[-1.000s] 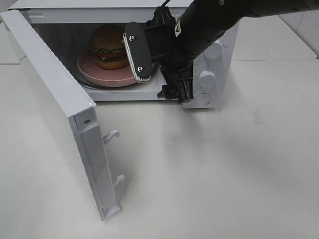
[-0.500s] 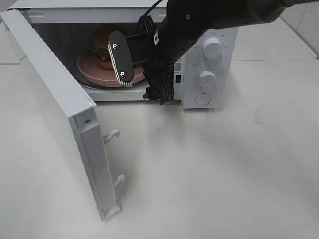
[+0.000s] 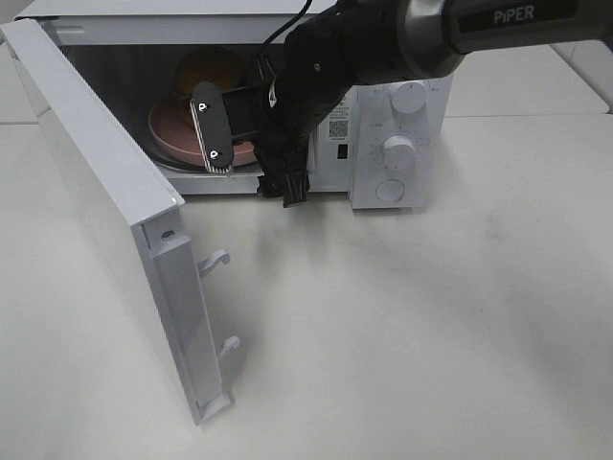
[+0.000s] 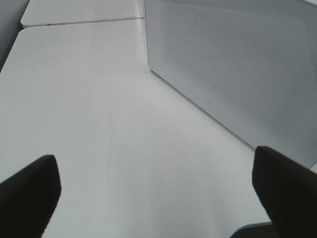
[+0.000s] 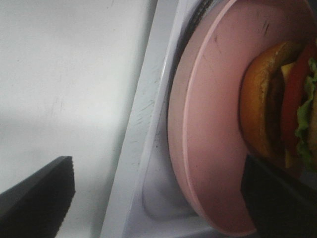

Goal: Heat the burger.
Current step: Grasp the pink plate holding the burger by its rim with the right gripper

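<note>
Exterior high: right arm (image 3: 460,29) reads "PiPER".

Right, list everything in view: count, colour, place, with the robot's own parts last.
microwave: one, white, at the back of the table, two knobs and a round button on its panel.
microwave door: one, white, swung open on the left.
pink plate: one, inside the microwave cavity.
burger: one, golden-brown bun with lettuce and a red layer, on the pink plate.
table: one, white, under it all.
right gripper: one, black, open, at the cavity mouth.
left gripper: one, black, open, over the table beside the microwave.
</note>
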Controlling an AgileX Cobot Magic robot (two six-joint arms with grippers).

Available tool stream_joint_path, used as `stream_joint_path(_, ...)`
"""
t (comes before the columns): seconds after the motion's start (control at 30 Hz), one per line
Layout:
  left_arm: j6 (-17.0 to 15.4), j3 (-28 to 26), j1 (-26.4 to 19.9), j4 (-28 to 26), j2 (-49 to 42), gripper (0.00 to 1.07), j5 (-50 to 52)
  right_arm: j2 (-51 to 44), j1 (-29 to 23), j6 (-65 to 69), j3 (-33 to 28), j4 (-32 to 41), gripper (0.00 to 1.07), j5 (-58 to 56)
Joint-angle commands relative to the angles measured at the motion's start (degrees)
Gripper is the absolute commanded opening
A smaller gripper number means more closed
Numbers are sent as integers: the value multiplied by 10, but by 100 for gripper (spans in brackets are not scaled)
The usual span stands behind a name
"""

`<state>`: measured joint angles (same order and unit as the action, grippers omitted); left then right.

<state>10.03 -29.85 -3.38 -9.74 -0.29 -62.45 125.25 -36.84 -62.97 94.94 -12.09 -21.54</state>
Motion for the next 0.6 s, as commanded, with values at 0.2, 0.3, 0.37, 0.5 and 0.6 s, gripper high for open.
stream_joint_path(0.2,1,1,-2,-2,-10,98,7,50,-2,17,71,-3,86,-32)
stream_joint_path(0.3,1,1,-2,-2,-10,98,7,62,-2,23,86,-3,86,-44)
stream_joint_path(0.37,1,1,-2,-2,-10,98,7,84,-2,36,115,-3,84,-57)
stream_joint_path(0.5,1,1,-2,-2,-10,98,7,106,-2,41,149,-3,83,-63)
stream_joint_path(0.6,1,1,-2,-2,-10,98,7,123,-2,41,176,-3,83,-72)
